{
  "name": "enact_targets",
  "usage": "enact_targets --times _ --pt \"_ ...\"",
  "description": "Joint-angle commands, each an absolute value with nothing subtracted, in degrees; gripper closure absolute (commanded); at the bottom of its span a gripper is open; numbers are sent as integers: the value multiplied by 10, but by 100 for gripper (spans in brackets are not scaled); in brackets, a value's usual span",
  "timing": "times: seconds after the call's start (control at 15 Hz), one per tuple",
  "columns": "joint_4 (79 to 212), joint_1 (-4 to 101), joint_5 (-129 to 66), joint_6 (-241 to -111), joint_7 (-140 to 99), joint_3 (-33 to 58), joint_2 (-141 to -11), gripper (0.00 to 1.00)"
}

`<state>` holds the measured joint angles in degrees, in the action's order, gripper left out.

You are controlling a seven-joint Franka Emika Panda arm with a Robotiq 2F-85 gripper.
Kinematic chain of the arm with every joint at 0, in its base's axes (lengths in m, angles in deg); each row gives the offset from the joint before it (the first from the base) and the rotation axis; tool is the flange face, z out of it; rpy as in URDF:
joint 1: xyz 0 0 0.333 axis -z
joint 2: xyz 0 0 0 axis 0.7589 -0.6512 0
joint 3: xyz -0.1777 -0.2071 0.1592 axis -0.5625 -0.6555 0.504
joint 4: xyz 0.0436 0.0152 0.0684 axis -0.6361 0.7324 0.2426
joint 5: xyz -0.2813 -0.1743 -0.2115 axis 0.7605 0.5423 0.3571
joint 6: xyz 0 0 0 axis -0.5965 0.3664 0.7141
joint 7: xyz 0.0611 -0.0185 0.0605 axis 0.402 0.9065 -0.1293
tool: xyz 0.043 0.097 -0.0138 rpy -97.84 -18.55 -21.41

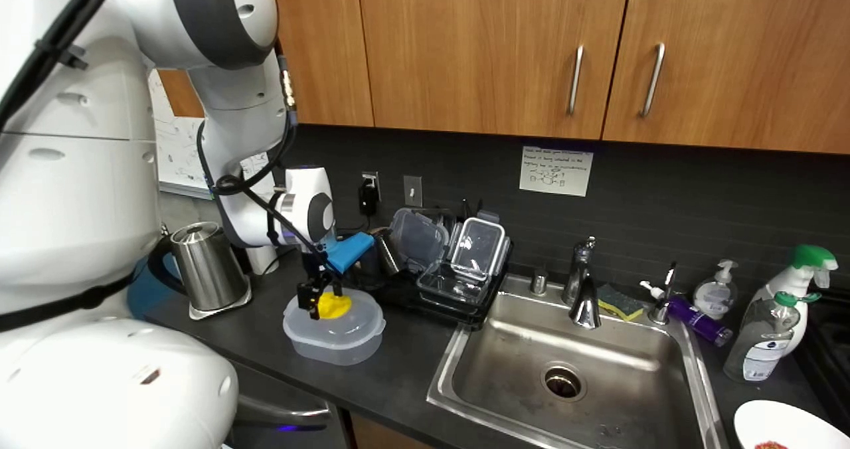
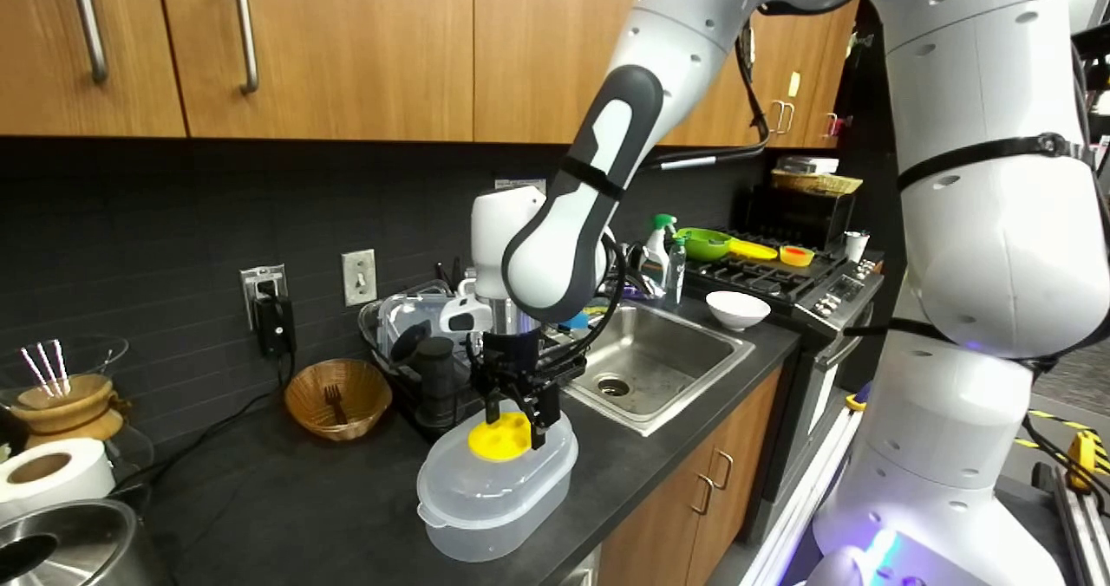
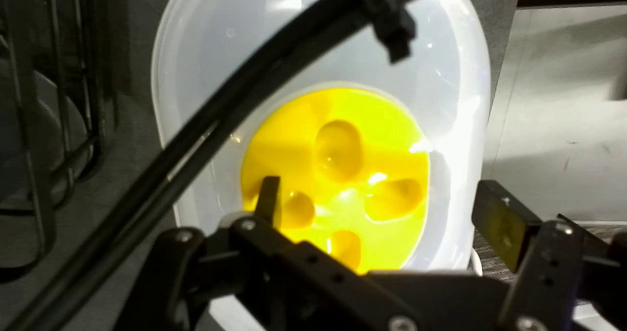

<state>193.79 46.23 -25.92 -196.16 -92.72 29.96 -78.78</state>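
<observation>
Two fingers (image 3: 504, 225) spread above yellow disc (image 3: 343, 169), illegible wall note (image 1: 556, 170), blurred bottle label (image 1: 762, 361)

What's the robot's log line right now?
tool: jaws apart | nearest: yellow dimpled disc on translucent lid | contact: unclear | oval plastic container: lidded, on countertop
</observation>
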Motion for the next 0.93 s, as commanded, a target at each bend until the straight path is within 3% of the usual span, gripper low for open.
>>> enact_targets --times 0.0,0.87 --pt "1971 465 -269 -1979 -914 308 -759 0" --pt "1973 464 -267 -1964 -905 307 -753 0"
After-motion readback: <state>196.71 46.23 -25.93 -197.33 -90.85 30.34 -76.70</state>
